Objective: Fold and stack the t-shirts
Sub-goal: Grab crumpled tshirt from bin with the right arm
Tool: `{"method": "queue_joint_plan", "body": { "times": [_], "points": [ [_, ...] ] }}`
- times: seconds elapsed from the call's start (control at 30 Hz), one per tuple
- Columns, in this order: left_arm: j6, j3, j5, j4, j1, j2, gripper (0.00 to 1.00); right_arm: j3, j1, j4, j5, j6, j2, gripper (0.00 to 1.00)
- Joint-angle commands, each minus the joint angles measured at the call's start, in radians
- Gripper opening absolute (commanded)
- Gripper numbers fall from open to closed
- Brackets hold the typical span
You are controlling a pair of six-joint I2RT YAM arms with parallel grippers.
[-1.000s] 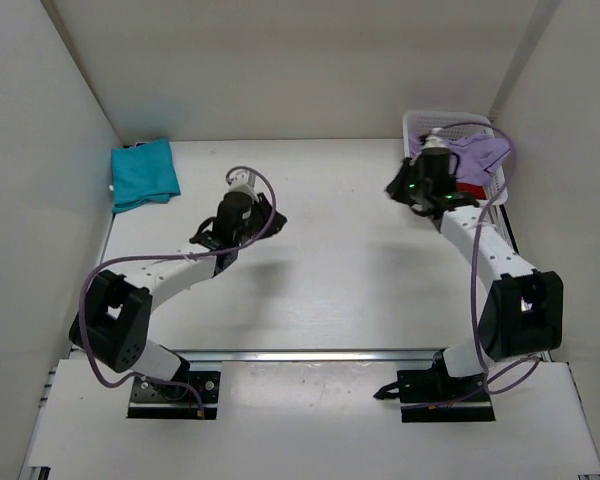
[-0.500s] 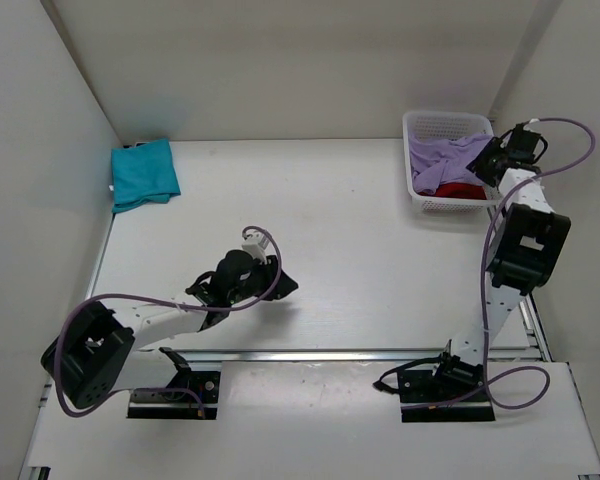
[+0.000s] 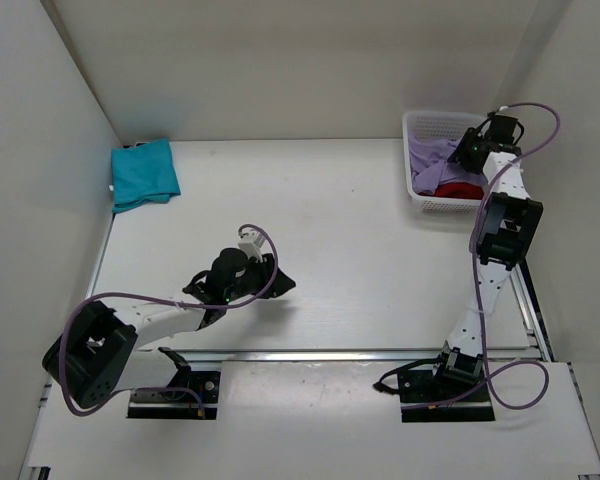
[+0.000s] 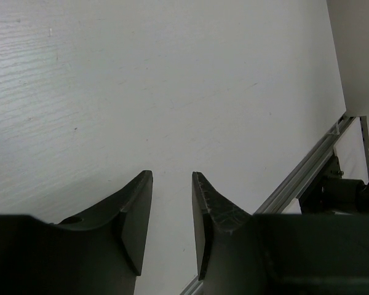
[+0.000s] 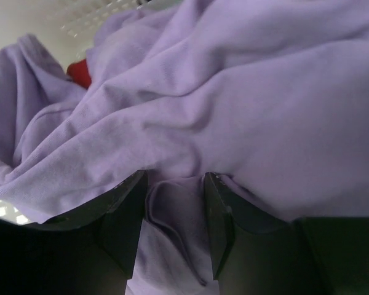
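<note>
Soft, wrinkled lavender t-shirt (image 5: 246,104) bunches between the right gripper's (image 5: 175,230) narrowly parted jaws; left gripper (image 4: 172,203) jaws slightly apart, empty.

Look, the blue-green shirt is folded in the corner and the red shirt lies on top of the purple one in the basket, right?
Not quite. In the top external view the purple shirt lies over the red shirt in the basket; the teal shirt is folded in the corner.

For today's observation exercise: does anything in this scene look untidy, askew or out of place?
Yes. The pale lavender cloth t-shirt and deep red cloth t-shirt lie crumpled in the white lattice plastic basket, unfolded. The teal cloth t-shirt lies folded at the table's far left. The right tool has lavender fabric between its fingers.
</note>
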Motion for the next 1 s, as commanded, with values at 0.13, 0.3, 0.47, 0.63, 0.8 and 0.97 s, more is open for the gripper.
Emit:
{"method": "queue_joint_plan", "body": {
  "times": [0.13,0.3,0.47,0.63,0.8,0.97],
  "points": [
    [-0.001,0.006,0.016,0.027,-0.002,-0.005,0.42,0.032,0.038,-0.042,-0.025,-0.030,-0.036,0.21],
    [-0.007,0.010,0.015,0.013,-0.006,-0.002,0.42,-0.010,0.059,-0.027,0.010,-0.006,-0.123,0.00],
    [-0.004,0.064,0.003,-0.015,-0.005,0.007,0.43,0.006,0.102,-0.045,0.105,-0.027,-0.280,0.00],
    [-0.018,0.151,0.057,-0.047,0.030,0.036,0.43,0.006,0.171,-0.056,0.137,-0.062,-0.499,0.00],
    [-0.039,0.213,0.103,-0.073,0.084,0.047,0.43,-0.012,0.294,-0.057,0.139,-0.105,-0.689,0.00],
    [-0.099,0.205,0.164,-0.087,0.223,-0.008,0.42,-0.161,0.556,0.065,0.122,-0.144,-0.948,0.01]
  ]
}}
